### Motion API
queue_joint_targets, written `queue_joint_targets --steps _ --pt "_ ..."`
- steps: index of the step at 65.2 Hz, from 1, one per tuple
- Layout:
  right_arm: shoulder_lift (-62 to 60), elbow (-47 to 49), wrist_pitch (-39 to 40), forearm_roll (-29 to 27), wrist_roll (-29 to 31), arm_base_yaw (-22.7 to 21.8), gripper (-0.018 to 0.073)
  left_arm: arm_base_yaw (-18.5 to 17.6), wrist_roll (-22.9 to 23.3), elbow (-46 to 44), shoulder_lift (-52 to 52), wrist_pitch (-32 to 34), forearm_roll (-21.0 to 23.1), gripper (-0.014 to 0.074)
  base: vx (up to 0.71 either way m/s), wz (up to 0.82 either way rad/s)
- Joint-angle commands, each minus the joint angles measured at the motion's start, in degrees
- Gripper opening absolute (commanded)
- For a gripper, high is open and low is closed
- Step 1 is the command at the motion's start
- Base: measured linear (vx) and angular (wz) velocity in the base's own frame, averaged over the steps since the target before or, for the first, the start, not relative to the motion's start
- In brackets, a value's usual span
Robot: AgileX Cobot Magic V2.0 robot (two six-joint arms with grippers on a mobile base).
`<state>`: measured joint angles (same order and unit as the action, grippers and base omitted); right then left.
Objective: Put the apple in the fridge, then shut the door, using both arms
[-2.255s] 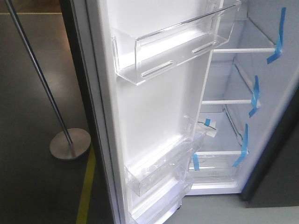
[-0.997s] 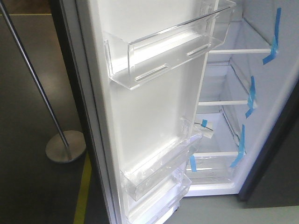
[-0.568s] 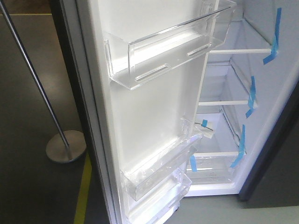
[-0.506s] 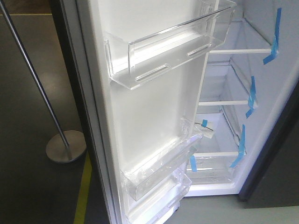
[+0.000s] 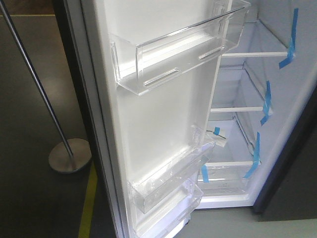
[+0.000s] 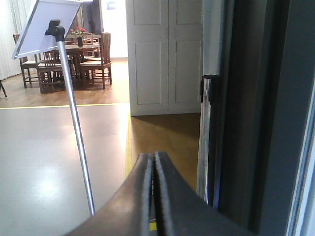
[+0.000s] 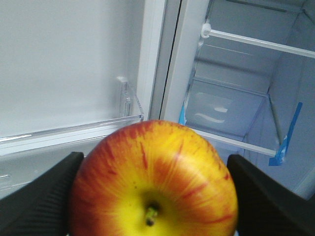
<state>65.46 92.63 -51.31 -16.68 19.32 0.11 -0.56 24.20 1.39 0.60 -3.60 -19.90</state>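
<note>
My right gripper [image 7: 153,194] is shut on the apple [image 7: 162,172], red with a yellow patch round its stem, which faces the camera. Behind it is the open fridge [image 7: 231,103] with white shelves and blue tape. In the front view the fridge [image 5: 247,139] stands open and the door [image 5: 158,119] shows its white inner face with clear bins [image 5: 168,54]. My left gripper [image 6: 153,169] is shut and empty, beside the door's dark outer edge [image 6: 256,108]. Neither arm nor the apple shows in the front view.
A metal pole stand with a round base [image 5: 69,154] stands on the floor left of the door; its pole [image 6: 76,128] carries a white board. A yellow floor line [image 5: 89,203] runs past it. A black post [image 6: 209,132] stands near the door edge.
The front view shifted slightly between 2.3 s and 1.0 s ago: door and stand moved a little left in frame. Since then nothing has visibly changed.
</note>
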Motion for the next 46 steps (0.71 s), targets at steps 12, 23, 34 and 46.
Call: queue_joint_targets --steps 12,23,34,46 --pt "-0.93 1.34 5.06 -0.99 0.48 -0.17 0.0104 0.08 0.17 -1.02 0.89 3.6 -0.03 -0.0007 0.0 0.0" --pt "-0.93 1.34 5.06 -0.99 0.48 -0.17 0.0104 0.08 0.17 -1.02 0.89 3.6 -0.03 -0.0007 0.0 0.0" --pt "-0.93 1.34 5.06 -0.99 0.48 -0.17 0.0104 0.08 0.17 -1.02 0.89 3.6 -0.03 -0.0007 0.0 0.0" --pt "-0.93 1.34 5.06 -0.99 0.48 -0.17 0.0104 0.08 0.17 -1.02 0.89 3.6 -0.03 -0.0007 0.0 0.0"
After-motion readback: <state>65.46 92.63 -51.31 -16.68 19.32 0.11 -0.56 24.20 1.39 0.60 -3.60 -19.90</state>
